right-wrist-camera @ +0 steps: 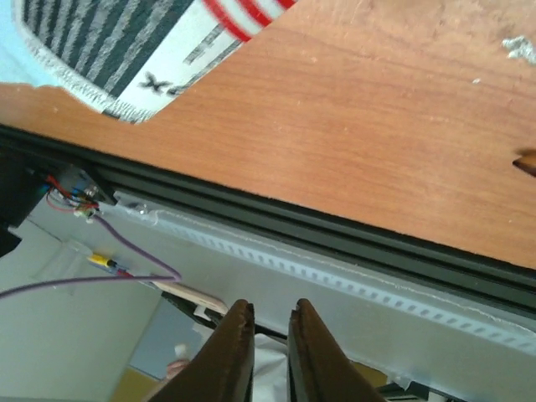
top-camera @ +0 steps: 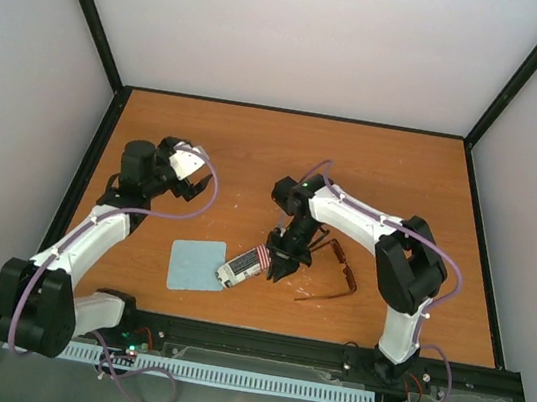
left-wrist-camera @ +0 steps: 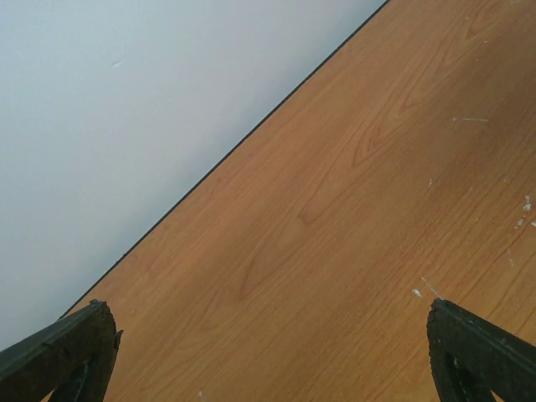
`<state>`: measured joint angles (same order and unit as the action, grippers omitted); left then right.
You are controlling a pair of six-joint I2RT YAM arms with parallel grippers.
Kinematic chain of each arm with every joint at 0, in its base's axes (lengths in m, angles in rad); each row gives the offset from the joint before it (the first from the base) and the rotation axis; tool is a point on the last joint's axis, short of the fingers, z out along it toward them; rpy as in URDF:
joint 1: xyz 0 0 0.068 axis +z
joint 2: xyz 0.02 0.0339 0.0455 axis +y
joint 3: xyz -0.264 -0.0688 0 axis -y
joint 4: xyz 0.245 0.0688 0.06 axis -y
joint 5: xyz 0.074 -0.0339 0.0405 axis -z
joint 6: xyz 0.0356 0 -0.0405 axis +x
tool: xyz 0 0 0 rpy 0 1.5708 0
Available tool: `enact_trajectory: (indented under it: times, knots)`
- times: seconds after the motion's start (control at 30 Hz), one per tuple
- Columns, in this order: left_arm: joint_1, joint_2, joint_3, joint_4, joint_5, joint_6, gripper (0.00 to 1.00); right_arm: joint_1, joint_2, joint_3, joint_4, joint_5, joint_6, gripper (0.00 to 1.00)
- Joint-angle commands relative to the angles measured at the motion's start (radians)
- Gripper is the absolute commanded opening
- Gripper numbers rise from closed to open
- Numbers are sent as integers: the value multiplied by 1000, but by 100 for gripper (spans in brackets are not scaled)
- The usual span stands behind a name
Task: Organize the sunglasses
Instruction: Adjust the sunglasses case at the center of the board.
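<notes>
The sunglasses (top-camera: 343, 270), with a thin reddish-brown frame, lie open on the table to the right of my right gripper (top-camera: 281, 267). Only a brown tip of them (right-wrist-camera: 527, 163) shows at the right edge of the right wrist view. My right gripper (right-wrist-camera: 270, 308) points down toward the near edge, its jaws almost together with nothing between them. It hovers between the sunglasses and the striped case (top-camera: 244, 266). My left gripper (top-camera: 189, 177) is open and empty over bare table at the far left (left-wrist-camera: 272, 352).
The grey-and-white case with red-white stripes (right-wrist-camera: 142, 50) lies partly on the light blue cloth (top-camera: 195, 265), left of the right gripper. The table's black front rail (right-wrist-camera: 335, 230) runs along the near edge. Grey walls enclose the table.
</notes>
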<state>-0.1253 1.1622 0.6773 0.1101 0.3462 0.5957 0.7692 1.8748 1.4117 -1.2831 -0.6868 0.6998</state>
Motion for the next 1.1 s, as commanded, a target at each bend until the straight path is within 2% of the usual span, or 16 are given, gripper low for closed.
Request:
enact_trajectory:
  times: [0.0, 0.37, 0.8, 0.87, 1.0, 1.07]
  knots:
    - [6, -50, -31, 12, -5, -8, 100, 8, 65, -1, 70, 30, 2, 10]
    - [6, -93, -67, -3, -20, 8, 100, 9, 301, 169, 31, 118, -114, 11]
    - [6, -34, -17, -39, -12, -6, 100, -65, 388, 368, 24, 242, -131, 17]
    - [6, -16, -3, -36, -31, -20, 100, -75, 365, 411, -32, 287, -136, 24]
    - [7, 32, 25, -37, -88, -79, 100, -59, 283, 502, -114, 353, -135, 52]
    - [11, 46, 30, -33, -98, -117, 100, -32, 264, 525, -142, 356, -130, 59]
